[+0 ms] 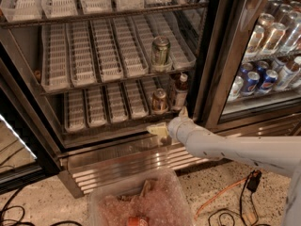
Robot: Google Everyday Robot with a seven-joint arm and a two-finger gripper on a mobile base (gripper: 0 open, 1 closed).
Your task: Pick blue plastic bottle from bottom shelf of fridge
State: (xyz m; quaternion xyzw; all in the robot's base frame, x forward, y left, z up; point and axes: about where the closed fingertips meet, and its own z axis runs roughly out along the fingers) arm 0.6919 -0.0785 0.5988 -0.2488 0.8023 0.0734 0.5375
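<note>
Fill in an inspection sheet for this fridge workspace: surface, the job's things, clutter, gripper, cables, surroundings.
Surface: bottom shelf of the fridge, lined with white slotted trays.
Job's things: blue plastic bottle upright at the shelf's door-frame end, not grasped.
Clutter: copper-topped can close beside the bottle; another can on the shelf above.
Gripper: gripper in front of the shelf edge, lower than the bottle, not touching it.
Cables: orange cable and black cables on the floor.
Surroundings: clear bin in front of the fridge; neighbouring cooler stocked with cans.
</note>
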